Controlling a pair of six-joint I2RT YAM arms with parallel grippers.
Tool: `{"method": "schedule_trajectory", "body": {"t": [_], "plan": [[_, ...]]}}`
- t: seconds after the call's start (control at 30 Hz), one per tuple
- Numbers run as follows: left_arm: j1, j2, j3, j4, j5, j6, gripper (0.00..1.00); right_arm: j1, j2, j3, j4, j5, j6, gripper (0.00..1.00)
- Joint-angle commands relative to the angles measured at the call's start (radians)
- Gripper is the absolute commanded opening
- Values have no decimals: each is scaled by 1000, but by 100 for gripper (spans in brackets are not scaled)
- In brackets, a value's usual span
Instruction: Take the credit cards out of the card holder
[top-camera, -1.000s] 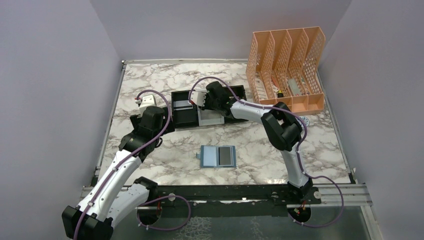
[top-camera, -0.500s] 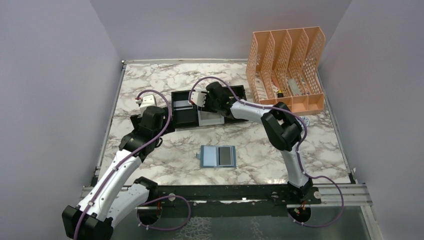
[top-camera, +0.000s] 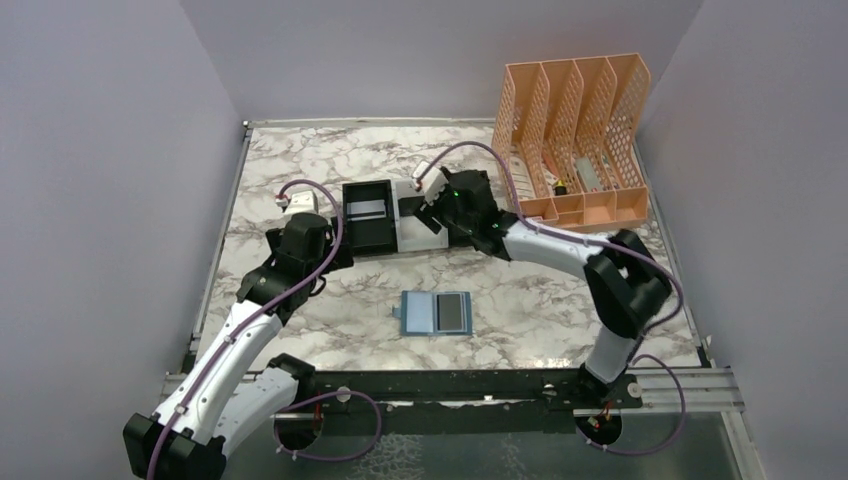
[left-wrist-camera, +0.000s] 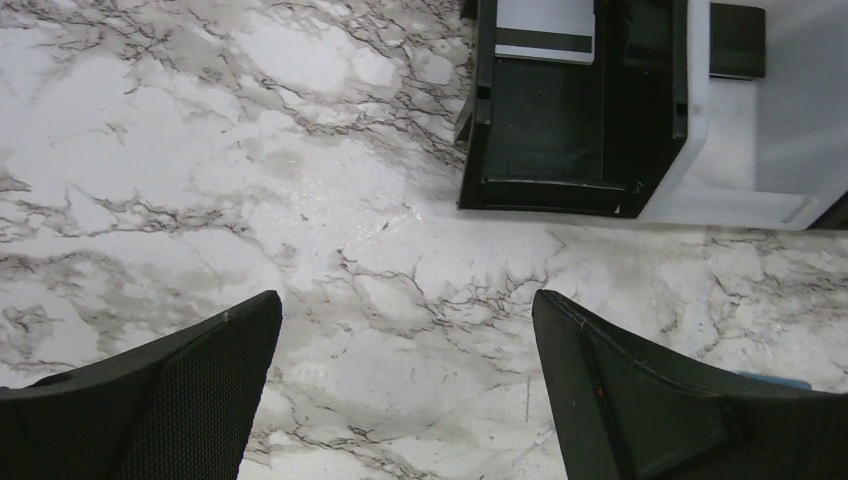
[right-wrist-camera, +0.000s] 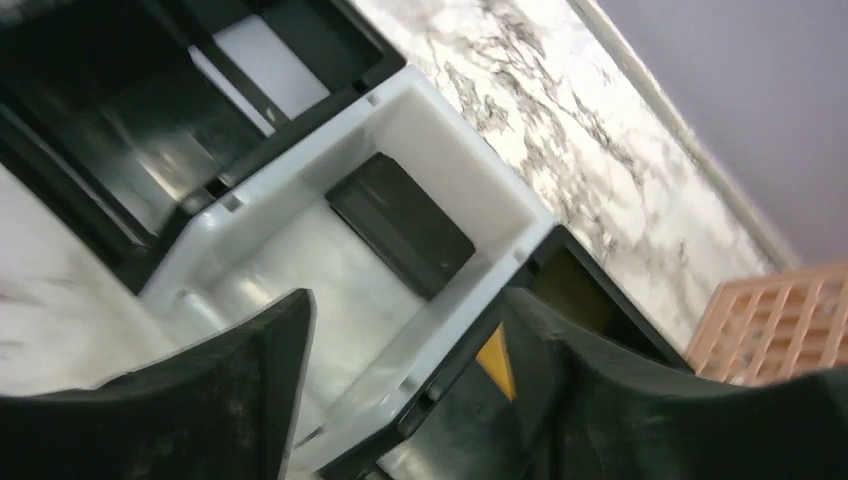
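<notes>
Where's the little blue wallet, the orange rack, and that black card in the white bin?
blue wallet (top-camera: 417, 313): top view, left inner panel.
orange rack (top-camera: 560, 100): top view, mesh divider.
black card (right-wrist-camera: 400, 224): right wrist view, card's middle.

A robot test cell in a lab; plain lilac-grey panels (top-camera: 90, 200) wall in a marble-patterned table (top-camera: 300, 160) on its left, far and right sides; the cabled left arm (top-camera: 235, 335) and right arm (top-camera: 560, 245) are bolted to a metal rail (top-camera: 680, 385) along the near edge; an orange mesh file rack (top-camera: 575, 130) stands far right.
</notes>
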Motion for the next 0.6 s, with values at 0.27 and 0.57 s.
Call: {"method": "schedule_trajectory", "body": {"t": [0.27,0.57], "plan": [[2,-64,-58,216,585,-21,99,4,-407,-349,-76,-5,835,98],[-111,46,-132,375,735,-147,94,4,-616,-602,-77,-75,1180,91]]}}
